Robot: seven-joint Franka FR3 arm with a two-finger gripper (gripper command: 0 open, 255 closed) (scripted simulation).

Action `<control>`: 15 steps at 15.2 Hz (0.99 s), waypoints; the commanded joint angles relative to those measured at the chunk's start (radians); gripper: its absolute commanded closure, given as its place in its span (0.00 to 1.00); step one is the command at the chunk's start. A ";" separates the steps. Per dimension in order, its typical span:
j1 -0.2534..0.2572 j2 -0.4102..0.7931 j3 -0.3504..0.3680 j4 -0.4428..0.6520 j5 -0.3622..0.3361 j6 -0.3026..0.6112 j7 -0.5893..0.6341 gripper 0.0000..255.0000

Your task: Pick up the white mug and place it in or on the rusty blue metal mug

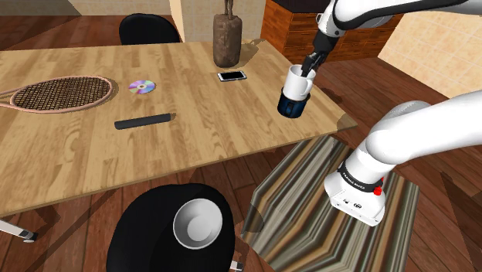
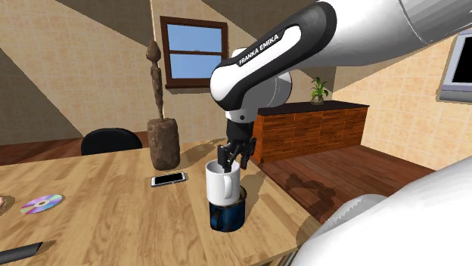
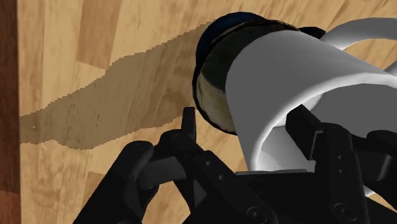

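Black fingers (image 3: 310, 130) stand apart astride the wall of the plain white mug (image 3: 280, 83) with a loop handle: one inside its mouth, the other outside and clear of the wall. So we read them as open and gripping nothing. The white mug sits nested in the dark blue metal mug (image 3: 210, 76) on the pale wooden table (image 3: 95, 51).

We judge the risk lies in pulling away. If the inner finger drags on the rim, it could lift or tip the white mug and topple the stacked pair.

Our wrist view shows the gap beside the outer finger. The second exterior view shows the white mug (image 2: 223, 184) upright, its base sunk into the blue one (image 2: 227, 215). The shoulder view shows both mugs (image 1: 296, 79) close to the table's edge (image 1: 344, 124), so a knock could send them off.
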 commanded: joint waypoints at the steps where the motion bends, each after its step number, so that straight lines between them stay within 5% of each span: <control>1: 0.000 0.000 0.000 -0.002 0.000 0.000 0.000 0.00; 4: 0.000 0.001 0.000 0.000 0.000 -0.001 0.000 0.00; 8: 0.000 -0.042 0.014 0.100 0.007 -0.144 0.001 0.00; 15: 0.000 -0.042 0.014 0.100 0.007 -0.144 0.001 0.00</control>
